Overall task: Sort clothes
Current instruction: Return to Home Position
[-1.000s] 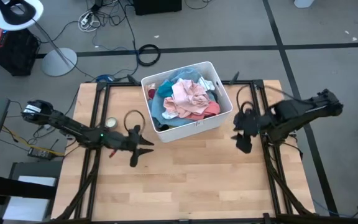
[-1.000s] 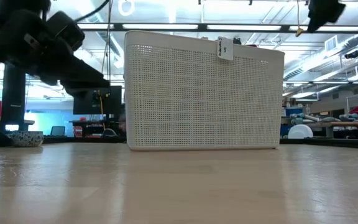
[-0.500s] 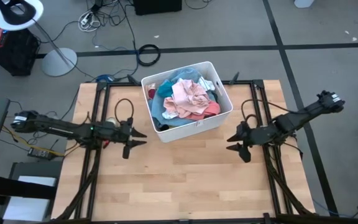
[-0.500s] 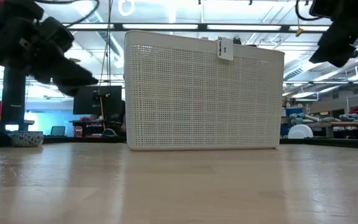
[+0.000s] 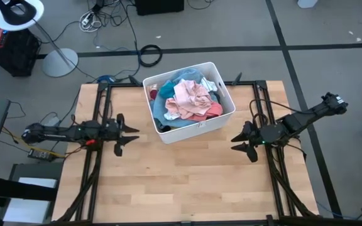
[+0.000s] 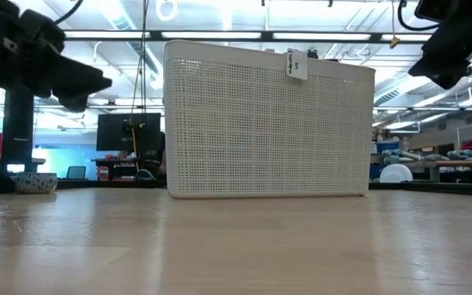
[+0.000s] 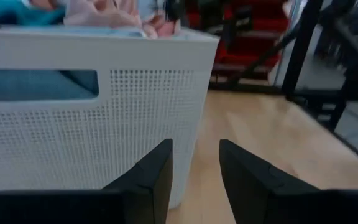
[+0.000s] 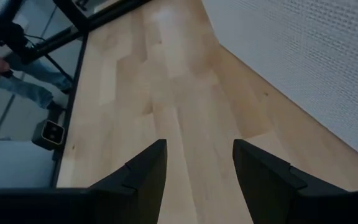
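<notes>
The clothes (image 5: 187, 97) lie heaped in a white perforated bin (image 5: 222, 119) at the table's far middle: pink, light blue, teal, red and dark pieces; their tops also show over the bin's rim as clothes (image 7: 104, 12) in the left wrist view. My left gripper (image 5: 129, 137) hovers open at the table's left, pointing level at the bin (image 7: 92, 112). My right gripper (image 5: 236, 143) hovers open at the table's right, tilted down over bare wood, beside the bin wall (image 8: 316, 68). Nothing is between either pair of fingers.
The bin (image 6: 269, 119) stands on the wooden table (image 5: 187, 182), with bare wood in front of it and on both sides. Black frame rails (image 5: 96, 157) run along the table's left and right edges. Cables and a lamp base lie on the floor beyond.
My left gripper has drawn back toward the table's left edge and levelled out, away from the bin. My right gripper has sunk toward the table and tipped its fingers up toward level, drifting slightly toward the near right. Both have stayed open. The clothes have not moved.
</notes>
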### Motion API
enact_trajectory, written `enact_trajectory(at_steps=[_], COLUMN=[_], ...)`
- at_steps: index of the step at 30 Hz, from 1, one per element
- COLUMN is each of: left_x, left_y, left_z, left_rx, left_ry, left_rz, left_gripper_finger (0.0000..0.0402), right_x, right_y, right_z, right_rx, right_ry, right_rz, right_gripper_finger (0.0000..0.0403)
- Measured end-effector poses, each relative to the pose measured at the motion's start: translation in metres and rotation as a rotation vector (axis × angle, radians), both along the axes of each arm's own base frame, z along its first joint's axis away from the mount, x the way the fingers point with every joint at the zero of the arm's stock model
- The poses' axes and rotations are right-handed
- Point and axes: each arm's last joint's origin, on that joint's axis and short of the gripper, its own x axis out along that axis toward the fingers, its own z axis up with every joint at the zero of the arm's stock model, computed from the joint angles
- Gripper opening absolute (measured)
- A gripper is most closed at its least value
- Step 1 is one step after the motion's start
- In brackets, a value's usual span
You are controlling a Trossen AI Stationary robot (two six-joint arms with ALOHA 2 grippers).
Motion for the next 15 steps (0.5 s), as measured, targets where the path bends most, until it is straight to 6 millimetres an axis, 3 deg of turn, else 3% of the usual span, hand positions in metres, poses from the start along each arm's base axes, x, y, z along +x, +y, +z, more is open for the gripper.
enact_trajectory(at_steps=[5, 15], left_x=[-0.0065, -0.0060], left_y=[-0.0007, -0.0013], left_z=[-0.0020, -0.0037], left_rx=[0.030, 0.050], left_ry=[-0.089, -0.072], left_rz=[-0.050, -0.071], left_gripper_finger=[0.0136, 0.0136], right_x=[0.0010, 0.0020], right_y=[0.0007, 0.0010], right_z=[0.0013, 0.0029], right_rx=[0.006, -0.027], right_ry=[-0.016, -0.038], right_rz=[0.007, 0.029], right_gripper_finger=[0.0187, 0.0187])
